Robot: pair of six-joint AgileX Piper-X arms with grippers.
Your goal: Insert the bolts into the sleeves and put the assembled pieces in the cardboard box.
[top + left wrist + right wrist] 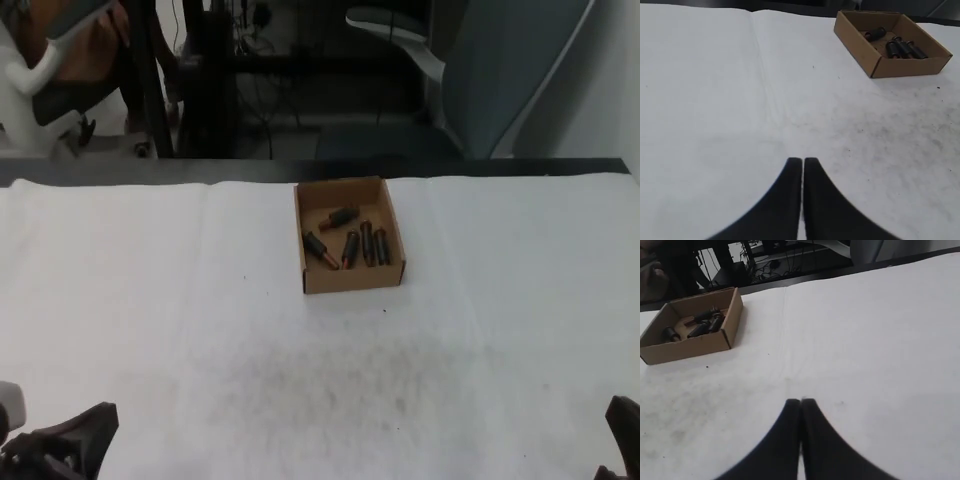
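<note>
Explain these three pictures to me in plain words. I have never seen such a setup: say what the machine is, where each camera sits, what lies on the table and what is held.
This is a robot with two arms at a bench covered by a white sheet. The high view looks forward and down from behind the arms; the left arm and the right arm show at its near corners. The other two pictures come from a camera on each wrist, looking out along that arm's jaws: the black fingers in the left wrist view, and the same pair in the right wrist view. Both sets of jaws are shut and hold nothing. Out on the sheet stands an open cardboard box with several small dark pieces lying inside.
</note>
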